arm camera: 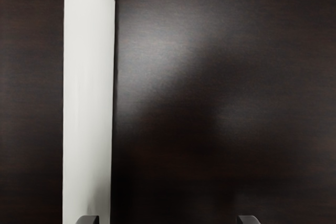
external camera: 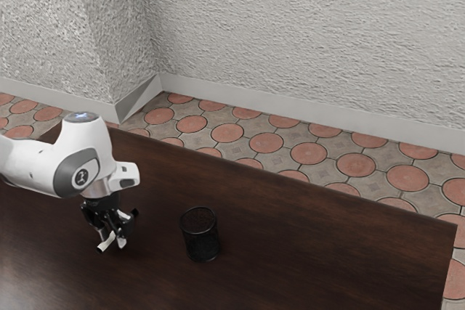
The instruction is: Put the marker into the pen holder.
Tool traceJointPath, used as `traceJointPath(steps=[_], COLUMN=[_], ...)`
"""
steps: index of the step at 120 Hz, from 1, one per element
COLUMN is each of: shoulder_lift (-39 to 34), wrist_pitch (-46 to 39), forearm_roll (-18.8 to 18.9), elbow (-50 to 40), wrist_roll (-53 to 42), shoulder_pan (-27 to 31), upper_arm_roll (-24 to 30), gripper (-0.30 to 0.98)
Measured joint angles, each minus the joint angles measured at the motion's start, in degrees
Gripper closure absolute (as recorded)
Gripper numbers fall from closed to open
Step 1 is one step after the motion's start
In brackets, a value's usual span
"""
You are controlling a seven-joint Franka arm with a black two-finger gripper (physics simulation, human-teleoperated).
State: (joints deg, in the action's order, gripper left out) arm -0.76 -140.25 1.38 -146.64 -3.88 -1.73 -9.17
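I have my gripper [external camera: 113, 239] low over the dark brown, wood-grained table [external camera: 312, 255], its jaws standing apart. The white marker [arm camera: 88, 103] with its black end lies on the table under my hand, near one jaw. The black pen holder [external camera: 201, 241] stands upright nearby. Beyond are round reddish floor tiles [external camera: 265, 142], a pale baseboard [external camera: 305, 110] and rough grey plaster walls [external camera: 312, 27].

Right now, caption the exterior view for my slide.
Open gripper down at a white marker, black pen holder standing nearby on the dark table.
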Motion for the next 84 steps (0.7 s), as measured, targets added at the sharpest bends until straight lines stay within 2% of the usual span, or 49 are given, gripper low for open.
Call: traceJointPath(steps=[28,50,59,84], shoulder_lift=[-0.2,2.2,2.9,3.9], wrist_pitch=[-0.9,-1.2,-1.2,-1.2], forearm_roll=[0.1,0.1,0.0,0.0], elbow=[-0.8,-0.6,-0.2,0.9], wrist_roll=[-0.4,-0.6,-0.7,-0.9], shoulder_pan=[2.2,5.0,5.9,4.3], upper_arm_roll=[0.0,0.1,0.2,0.2], gripper=[0.46,0.47,0.51,0.6])
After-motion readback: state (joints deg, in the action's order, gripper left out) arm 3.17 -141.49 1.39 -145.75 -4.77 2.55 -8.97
